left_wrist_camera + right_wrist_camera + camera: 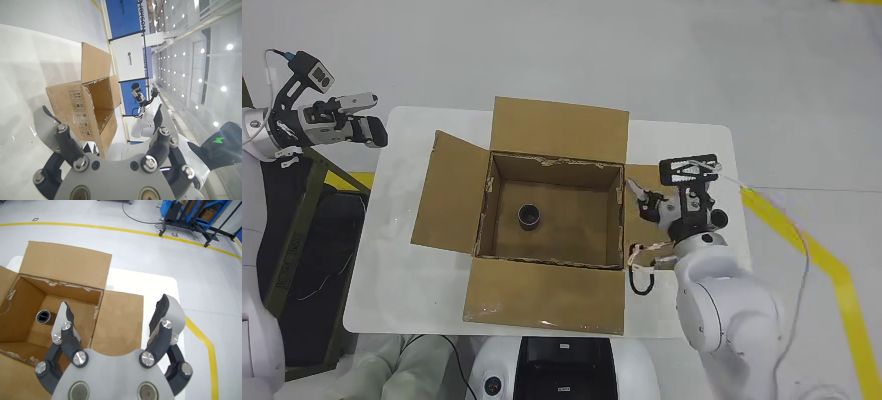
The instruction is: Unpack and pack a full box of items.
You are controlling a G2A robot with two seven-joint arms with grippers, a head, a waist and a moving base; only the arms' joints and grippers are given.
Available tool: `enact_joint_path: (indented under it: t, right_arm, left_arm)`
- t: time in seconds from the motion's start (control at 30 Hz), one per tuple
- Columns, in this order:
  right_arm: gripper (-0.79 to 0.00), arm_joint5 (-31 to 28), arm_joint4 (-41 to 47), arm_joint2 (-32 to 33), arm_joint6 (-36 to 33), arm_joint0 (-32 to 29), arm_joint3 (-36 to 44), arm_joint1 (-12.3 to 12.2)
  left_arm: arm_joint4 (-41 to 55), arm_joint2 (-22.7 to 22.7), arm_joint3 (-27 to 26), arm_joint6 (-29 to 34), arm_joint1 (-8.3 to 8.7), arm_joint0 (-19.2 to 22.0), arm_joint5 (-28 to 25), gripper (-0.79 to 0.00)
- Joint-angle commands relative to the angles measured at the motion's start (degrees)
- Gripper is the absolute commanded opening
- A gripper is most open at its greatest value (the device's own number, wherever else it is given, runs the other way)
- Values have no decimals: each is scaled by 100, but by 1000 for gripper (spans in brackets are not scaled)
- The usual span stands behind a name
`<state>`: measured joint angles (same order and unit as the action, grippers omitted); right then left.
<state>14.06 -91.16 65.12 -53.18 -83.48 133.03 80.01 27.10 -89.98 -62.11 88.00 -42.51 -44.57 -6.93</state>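
Well apart from the box (558, 130), left end effector (372, 118) gapes; right end effector (115, 308) gapes over its flap (121, 325).

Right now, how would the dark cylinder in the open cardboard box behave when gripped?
The dark brown cylinder with a silvery rim looks rigid, probably keeping shape. Seemingly upright, it could tip if nudged, then roll on the floor of the brown cardboard box.

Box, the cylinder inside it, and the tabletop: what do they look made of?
Box: cardboard, likely corrugated, matte brown; ragged torn paper layers along the rim.
Cylinder: brown body, maybe card or coated metal, cannot tell; shiny silver rim looks metallic around a black end.
Tabletop: smooth white, faintly glossy, likely laminate or plastic.
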Motion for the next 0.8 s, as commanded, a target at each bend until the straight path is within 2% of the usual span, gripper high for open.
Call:
enact_joint_path:
  t: [0.0, 0.27, 0.77]
  right_arm:
    - [0, -134, 1, -305, -39, 165, -67, 27]
    - [0, -307, 192, -1262, -210, 749, -584, 185]
    - [0, -553, 1009, -1840, -557, 1709, -2001, 464]
  left_arm:
    - [0, 0, 0, 0, 0, 0, 0, 0]
    - [0, 0, 0, 0, 0, 0, 0, 0]
    - [0, 0, 0, 0, 0, 0, 0, 0]
